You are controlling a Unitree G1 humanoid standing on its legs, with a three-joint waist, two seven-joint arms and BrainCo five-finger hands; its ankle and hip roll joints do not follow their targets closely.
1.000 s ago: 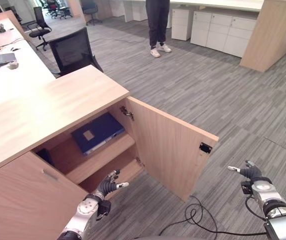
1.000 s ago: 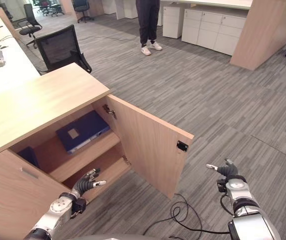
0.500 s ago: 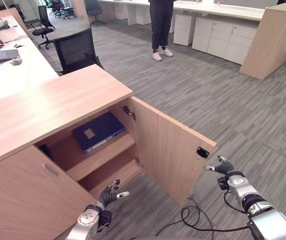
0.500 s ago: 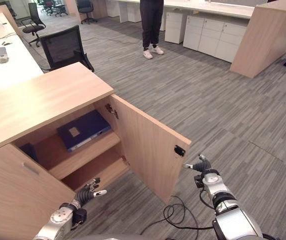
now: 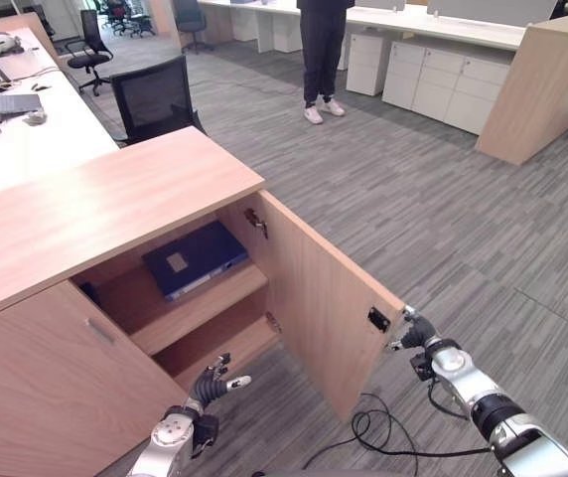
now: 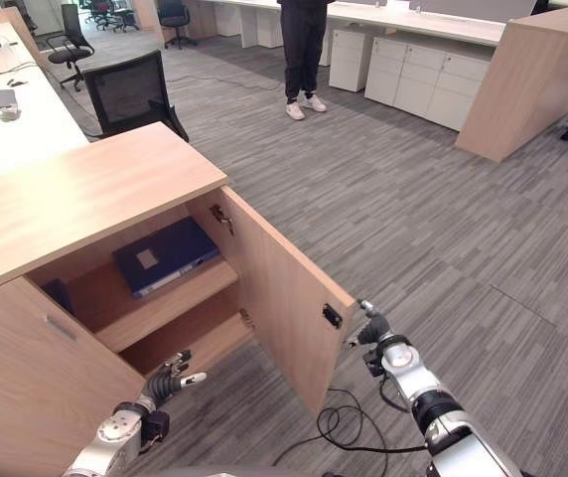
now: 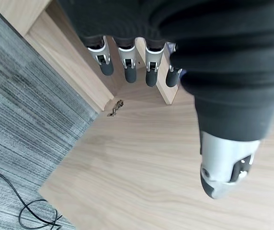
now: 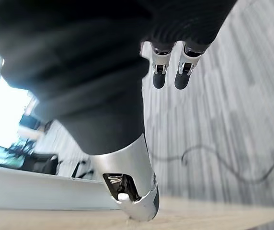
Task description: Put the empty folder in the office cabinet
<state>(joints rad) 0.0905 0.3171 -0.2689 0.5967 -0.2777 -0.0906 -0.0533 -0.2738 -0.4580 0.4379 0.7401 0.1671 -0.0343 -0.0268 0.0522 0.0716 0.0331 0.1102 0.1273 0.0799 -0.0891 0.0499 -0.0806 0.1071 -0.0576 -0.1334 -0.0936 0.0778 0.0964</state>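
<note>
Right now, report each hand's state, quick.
Left hand: open, holding nothing, low in front of the cabinet.
Right hand: open, fingers at the cabinet door's free edge.

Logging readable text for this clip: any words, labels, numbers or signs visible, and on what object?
None can be read.
Blue folder on the upper shelf of the cabinet: a pale square label on its cover, too small to read.
Cabinet door: no print, just a dark fitting near its free edge, beside the right hand.
Left hand, low in front of the cabinet: no markings.
</note>
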